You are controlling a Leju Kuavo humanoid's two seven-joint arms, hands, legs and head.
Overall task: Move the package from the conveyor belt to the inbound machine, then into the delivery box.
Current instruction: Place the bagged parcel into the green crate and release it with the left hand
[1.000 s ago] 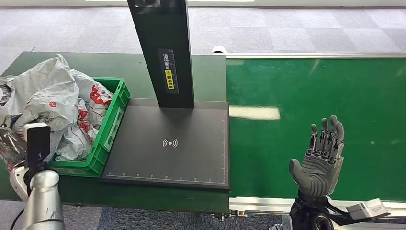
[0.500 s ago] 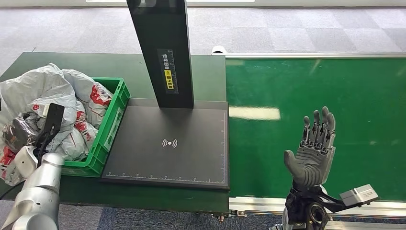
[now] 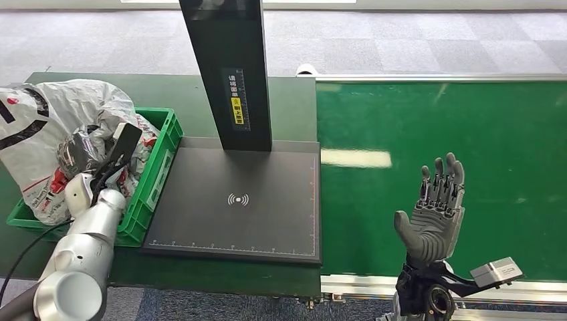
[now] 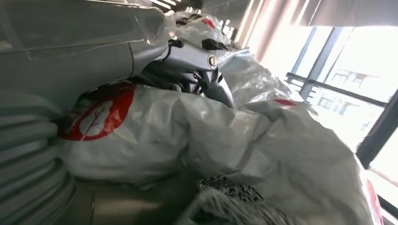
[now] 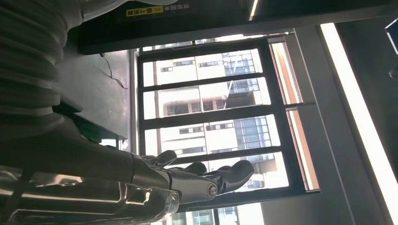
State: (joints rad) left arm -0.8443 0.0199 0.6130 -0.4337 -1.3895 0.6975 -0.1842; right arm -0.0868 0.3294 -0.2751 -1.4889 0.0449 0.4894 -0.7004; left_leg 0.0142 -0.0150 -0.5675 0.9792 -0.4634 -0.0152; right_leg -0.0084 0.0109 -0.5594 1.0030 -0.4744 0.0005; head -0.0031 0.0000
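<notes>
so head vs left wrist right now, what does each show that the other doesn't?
Head only: the green conveyor belt, bare of packages; the black inbound machine with its post; the green box wall; the right hand, held open and upright over the belt.

Left wrist only: a close look at the left hand's fingers lying against crumpled grey packages, a barcode label, and bright windows behind.

Both: the left hand among the grey-and-red packages in the box. Whether it grips one is unclear.
</notes>
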